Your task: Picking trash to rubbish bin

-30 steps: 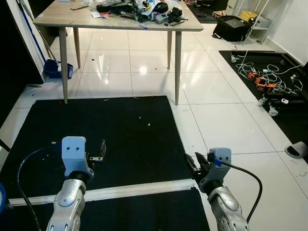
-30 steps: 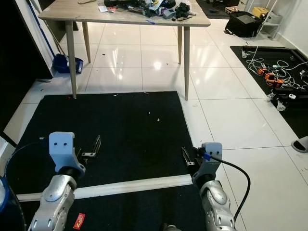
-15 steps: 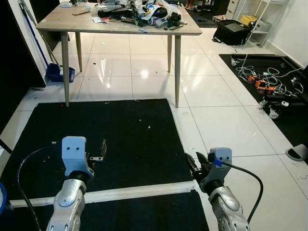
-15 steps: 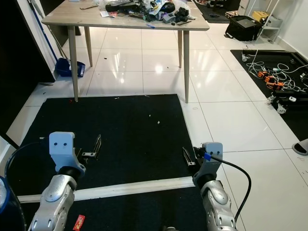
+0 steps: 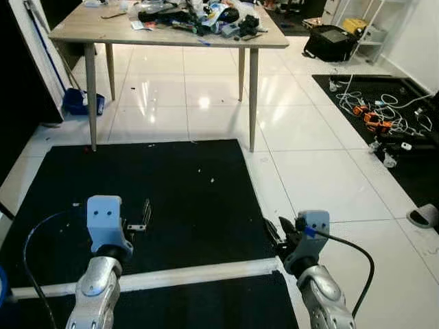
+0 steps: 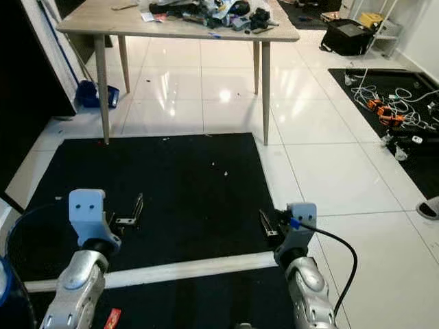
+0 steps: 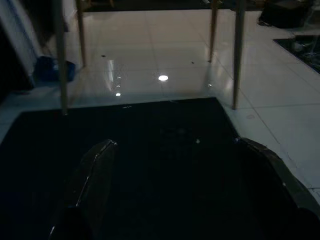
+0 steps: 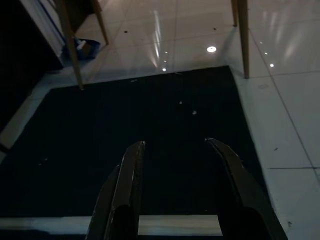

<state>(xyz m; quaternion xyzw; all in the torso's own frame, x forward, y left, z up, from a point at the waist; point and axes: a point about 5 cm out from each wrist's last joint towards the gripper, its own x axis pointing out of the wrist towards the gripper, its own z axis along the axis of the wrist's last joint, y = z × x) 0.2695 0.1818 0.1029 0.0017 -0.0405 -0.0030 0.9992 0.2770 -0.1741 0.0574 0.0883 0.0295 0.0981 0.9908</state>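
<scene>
Both grippers hang over black mat [image 5: 171,185], holding nothing: left gripper [image 5: 144,216] fingers spread wide, right gripper [image 6: 269,225] fingers also apart. Trash pile [image 5: 199,14] lies on wooden table [image 5: 89,31] at 12 o'clock, well apart. Red wrapper [image 6: 112,317] on mat at 7 o'clock.

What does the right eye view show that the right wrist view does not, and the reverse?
Right eye view: the cluttered tabletop, the tangled cables, a red wrapper on the floor. Right wrist view: the right gripper, open, seen along its fingers. Both: the black mat, the white strip, the blue dustpan.
</scene>
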